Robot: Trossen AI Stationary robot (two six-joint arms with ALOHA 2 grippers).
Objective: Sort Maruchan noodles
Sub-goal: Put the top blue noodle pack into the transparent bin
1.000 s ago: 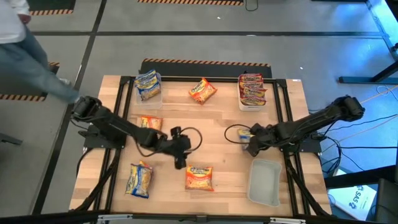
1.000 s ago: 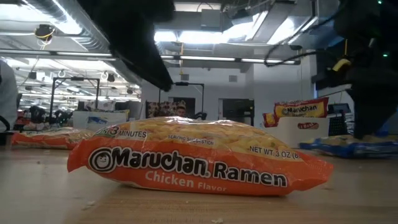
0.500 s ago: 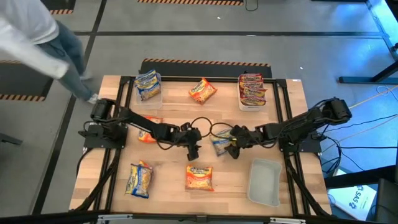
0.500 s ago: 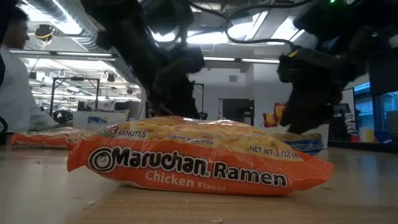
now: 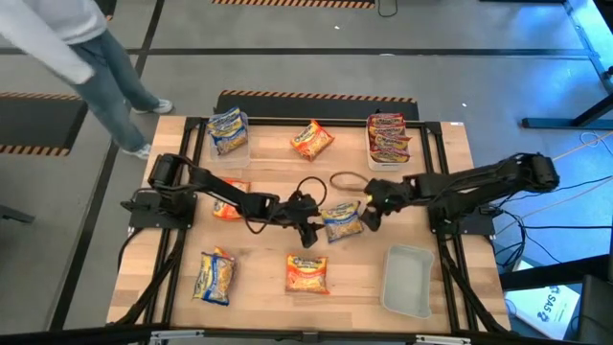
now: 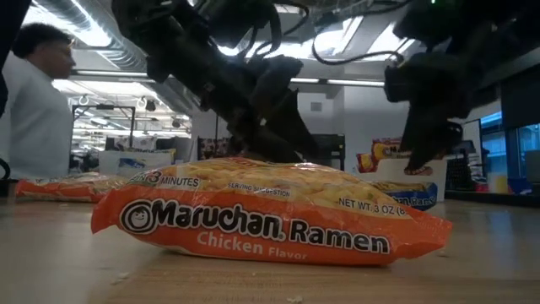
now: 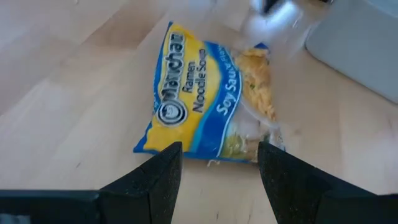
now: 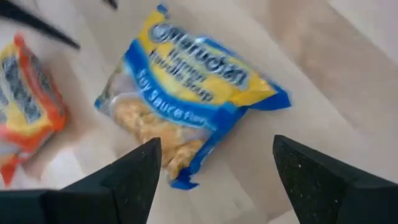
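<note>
Blue-yellow soy packet [image 5: 342, 221] lies flat mid-table — left gripper [image 5: 310, 233] and right gripper [image 5: 369, 217] flank it, both agape, empty; likely a handoff.

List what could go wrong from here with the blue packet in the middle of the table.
1. The left gripper and right gripper, both open, flank the blue-and-yellow packet closely; the arms might collide.
2. The packet lies flat on the table, so fingers closing from above may slip or crush the noodles.
3. A looping cable hangs nearby and might snag.
</note>
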